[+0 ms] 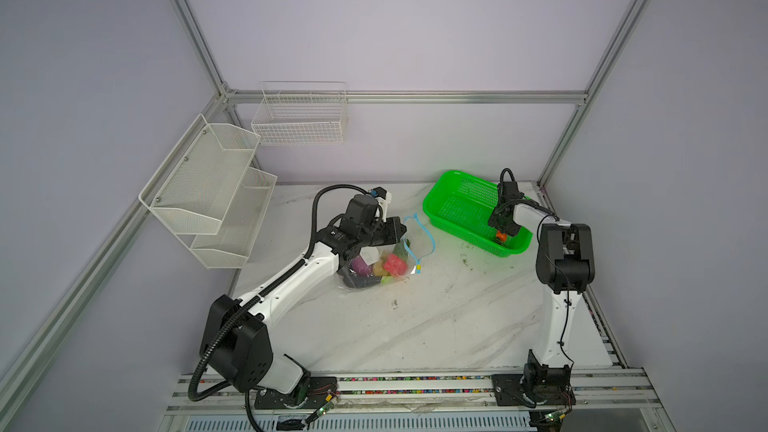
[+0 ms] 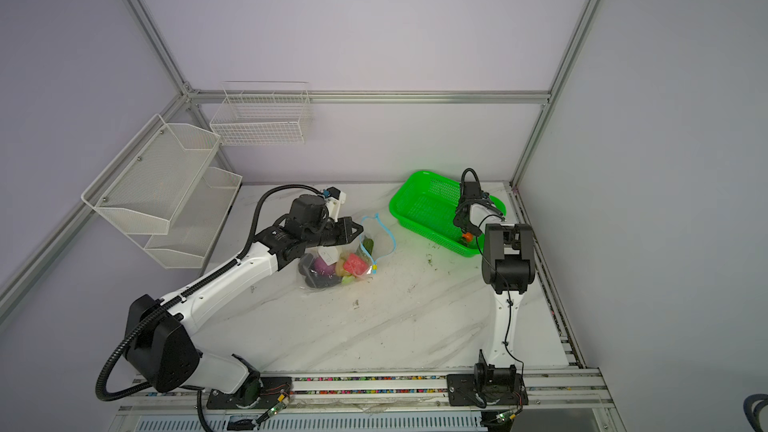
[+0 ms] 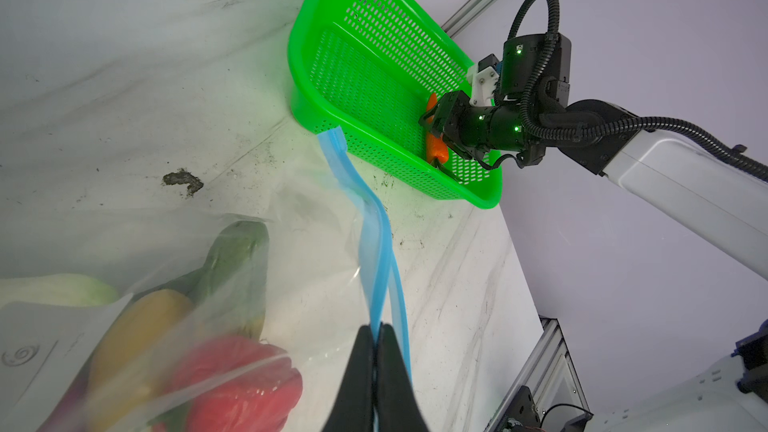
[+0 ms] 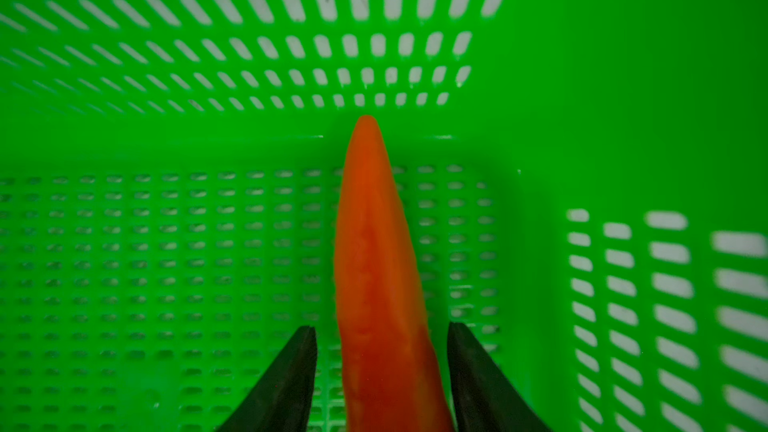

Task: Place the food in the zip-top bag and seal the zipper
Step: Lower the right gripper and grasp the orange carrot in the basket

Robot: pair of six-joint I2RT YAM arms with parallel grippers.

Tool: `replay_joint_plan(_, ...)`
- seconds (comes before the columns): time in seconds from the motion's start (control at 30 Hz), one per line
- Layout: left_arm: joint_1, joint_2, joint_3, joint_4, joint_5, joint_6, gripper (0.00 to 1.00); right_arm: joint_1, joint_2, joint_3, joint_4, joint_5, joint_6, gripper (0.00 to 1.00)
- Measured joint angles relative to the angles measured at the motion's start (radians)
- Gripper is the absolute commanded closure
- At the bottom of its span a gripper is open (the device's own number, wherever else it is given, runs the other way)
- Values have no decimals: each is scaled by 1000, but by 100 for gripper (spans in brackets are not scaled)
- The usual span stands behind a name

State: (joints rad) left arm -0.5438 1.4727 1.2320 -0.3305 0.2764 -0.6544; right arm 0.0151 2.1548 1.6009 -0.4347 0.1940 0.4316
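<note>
In a top view the right arm hides most of the orange carrot [image 1: 501,236] in the green basket [image 1: 461,209], right of centre. The right gripper [image 4: 380,326] straddles the carrot, jaws apart. The left gripper [image 3: 376,336] is clenched on the zipper [image 3: 374,243] of the zip-top bag [image 1: 365,284], mid-frame. The food [image 1: 392,263] inside looks blurred. Scuffed white marbled tabletop [image 1: 415,326], lilac walls [image 1: 415,35].

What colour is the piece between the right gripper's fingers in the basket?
Orange: it is the carrot, clearest in the right wrist view.
</note>
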Motion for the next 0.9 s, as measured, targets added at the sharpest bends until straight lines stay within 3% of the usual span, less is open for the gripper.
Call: replay_joint_plan(0.9,0,0,0,0,0,0,100,0,20,22,34,-90,-19,61)
